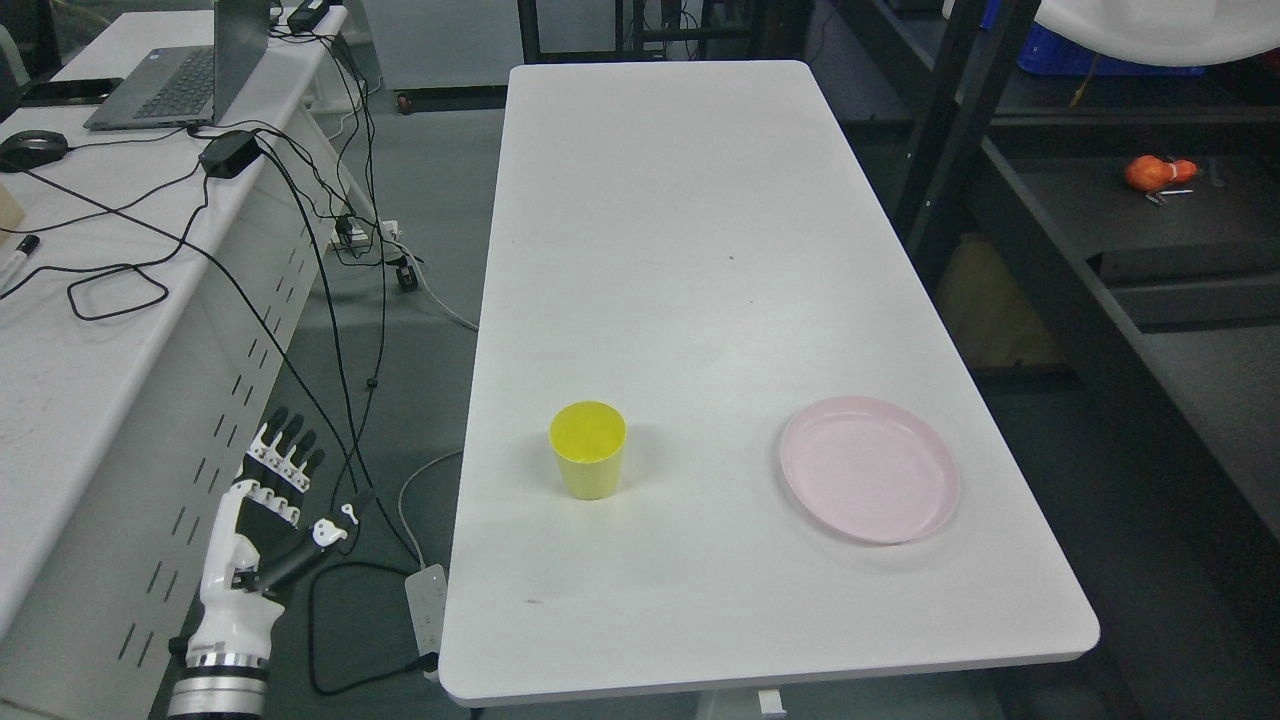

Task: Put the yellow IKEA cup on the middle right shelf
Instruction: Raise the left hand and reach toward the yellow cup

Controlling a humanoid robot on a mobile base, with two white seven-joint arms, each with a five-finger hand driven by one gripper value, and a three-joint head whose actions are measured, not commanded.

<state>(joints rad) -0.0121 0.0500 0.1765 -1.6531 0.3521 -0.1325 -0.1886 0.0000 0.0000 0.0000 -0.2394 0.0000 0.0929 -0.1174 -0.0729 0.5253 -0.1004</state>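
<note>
A yellow cup stands upright on the white table, near its front left part. My left hand hangs at the lower left, beside the table and below its top, with fingers spread and nothing in them. It is well left of the cup. The right arm does not show. A dark shelf unit runs along the right side of the table.
A pink plate lies on the table to the right of the cup. A white desk with a laptop and cables stands on the left. An orange object lies on a shelf at the right.
</note>
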